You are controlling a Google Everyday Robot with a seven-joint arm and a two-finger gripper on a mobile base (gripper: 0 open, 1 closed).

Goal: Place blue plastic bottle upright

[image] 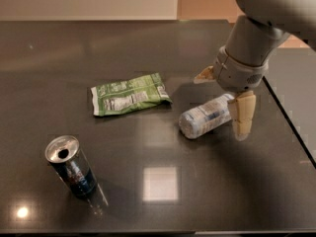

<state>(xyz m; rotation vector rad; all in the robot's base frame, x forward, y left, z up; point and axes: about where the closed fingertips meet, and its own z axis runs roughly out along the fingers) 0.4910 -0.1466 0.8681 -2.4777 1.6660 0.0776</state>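
Nearest the camera, well apart from the end effector (219, 105) on its left and toward the viewer, a dark drink can (69, 164) is standing upright on the worktop (148, 43), its open top showing; it is sitting too far off to be bumped in a short lift. The end effector is hanging low over the right side of the worktop with its 2 fingers spread, 1 nearer the camera and 1 behind, and nothing is being pinched. The blue plastic bottle (202, 120) is lying on its side between and just under those fingers, its base pointing away to the left and toward the viewer. I cannot tell whether either finger is touching it. The main risk, as I judge it, is rolling: a round, light body on a glossy surface is likely to squirt out if the fingers are closing off-centre or 1 is landing first. Gripping too near the end is also inviting the bottle to swing or slip while being tipped up, and thin plastic may be buckling under a hard squeeze. The bottle is looking clear with a bluish tint and a pale label around its middle; its cap end is hidden under the end effector. Farther back, to the left, a green snack bag (129, 94) is lying flat.
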